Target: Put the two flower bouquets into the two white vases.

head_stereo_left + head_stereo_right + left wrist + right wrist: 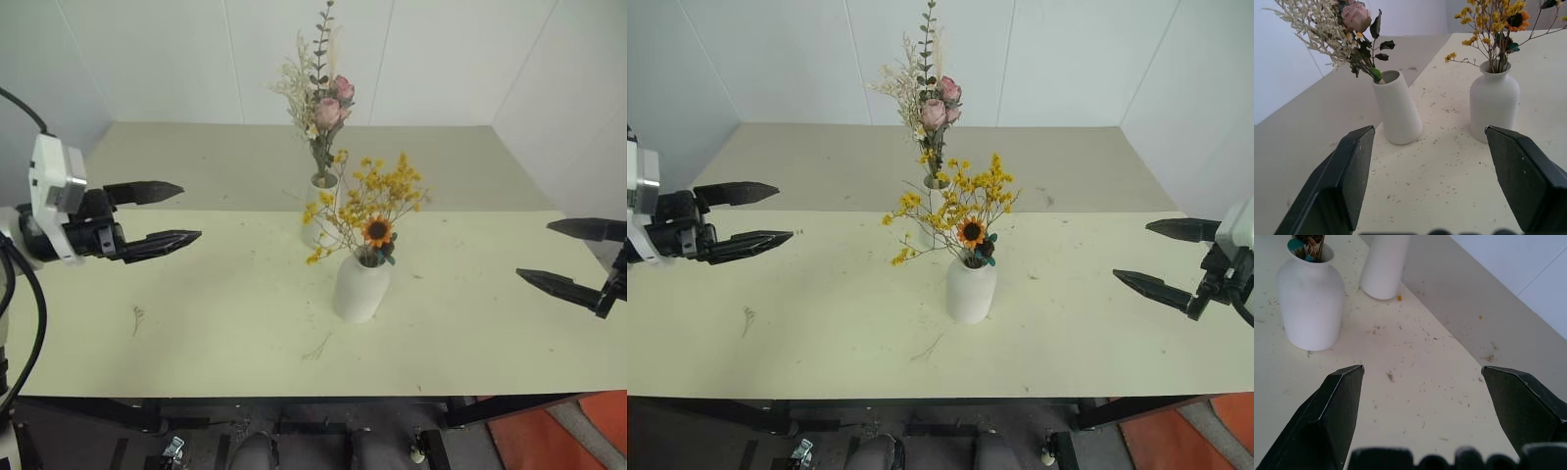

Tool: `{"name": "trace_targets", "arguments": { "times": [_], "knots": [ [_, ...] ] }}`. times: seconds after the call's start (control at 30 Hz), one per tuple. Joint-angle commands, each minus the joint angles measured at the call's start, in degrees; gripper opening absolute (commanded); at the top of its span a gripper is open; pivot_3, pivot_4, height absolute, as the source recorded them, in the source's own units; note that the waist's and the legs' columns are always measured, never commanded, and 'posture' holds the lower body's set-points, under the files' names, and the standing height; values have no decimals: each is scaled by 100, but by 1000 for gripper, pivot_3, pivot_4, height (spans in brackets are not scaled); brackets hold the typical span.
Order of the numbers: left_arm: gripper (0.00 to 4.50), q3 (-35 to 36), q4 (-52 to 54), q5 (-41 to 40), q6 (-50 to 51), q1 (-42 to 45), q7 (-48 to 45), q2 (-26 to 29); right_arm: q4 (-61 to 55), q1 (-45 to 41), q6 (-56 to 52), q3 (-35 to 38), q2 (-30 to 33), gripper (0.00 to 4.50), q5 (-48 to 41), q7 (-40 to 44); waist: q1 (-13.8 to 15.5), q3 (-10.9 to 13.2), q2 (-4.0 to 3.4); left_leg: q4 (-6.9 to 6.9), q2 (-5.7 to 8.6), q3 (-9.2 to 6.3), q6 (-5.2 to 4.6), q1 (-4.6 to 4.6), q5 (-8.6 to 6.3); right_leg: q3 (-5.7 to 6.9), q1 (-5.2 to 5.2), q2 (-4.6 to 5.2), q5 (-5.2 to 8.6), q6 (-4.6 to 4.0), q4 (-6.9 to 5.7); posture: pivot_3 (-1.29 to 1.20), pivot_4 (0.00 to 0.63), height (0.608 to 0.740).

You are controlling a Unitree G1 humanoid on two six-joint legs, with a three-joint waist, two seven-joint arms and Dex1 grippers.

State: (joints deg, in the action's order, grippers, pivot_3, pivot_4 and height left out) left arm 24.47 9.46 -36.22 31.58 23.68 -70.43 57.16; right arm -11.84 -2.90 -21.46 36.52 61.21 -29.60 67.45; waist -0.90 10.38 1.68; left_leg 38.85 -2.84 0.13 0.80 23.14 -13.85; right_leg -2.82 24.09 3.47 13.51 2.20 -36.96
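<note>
Centrally, just below the middle of the head view, the shorter bottle-shaped vase (361, 288) stands upright on the pale yellow table (196, 313), and the yellow-orange bouquet (367, 211) with its small sunflower rises from its narrow neck. Directly behind it, toward the upper centre of the frame, the tall slim vase (321, 186) stands upright as well and carries the cream-and-pink bouquet (321, 93), whose roses, leaves and feathery grass reach up against the white wall (167, 59). The two vases stand near each other but apart; in the left wrist view a strip of bare tabletop separates their bases. Both bouquets are seated in their vases, stems inside the necks

At the left edge of the frame, the left gripper (162, 215) hangs above the table, its two black fingers spread wide and holding nothing, pointing toward the centre. At the right edge, the right gripper (573, 257) likewise stands wide and holds nothing, its fingers aimed inward. Both grippers are well apart from the vases

Small plant debris is scattered over the tabletop: a dry sprig (138, 316) at lower left and a thin stem fragment (316, 348) in front of the bottle-shaped vase
</note>
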Motion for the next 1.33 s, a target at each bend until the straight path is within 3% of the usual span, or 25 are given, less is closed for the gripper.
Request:
{"name": "trace_targets", "arguments": {
  "times": [0.03,0.47,0.87,1.33],
  "knots": [
    [3910,366,282,-185,118,-122,173,186,100,-140,166,-7,193,4500,-28,150,2,0,0,0,0,0,0,2,0,0,2,0,0,0,0,0,150,740],
    [3910,562,294,-256,44,-394,381,369,482,-444,370,-417,340,4500,393,33,7,0,-1,0,-1,4,0,0,0,-2,3,0,1,-2,-3,0,150,740],
    [3910,508,246,-230,-44,-354,343,496,407,-235,274,-311,333,4500,371,162,7,0,-1,0,-1,6,0,-2,0,-3,4,0,1,-3,-5,0,150,740],
    [3910,310,224,-225,-207,-237,570,362,543,-317,137,-519,460,4500,374,230,8,0,-1,0,-1,6,0,-2,0,-3,4,0,1,-3,-5,0,150,740]
  ]
}}
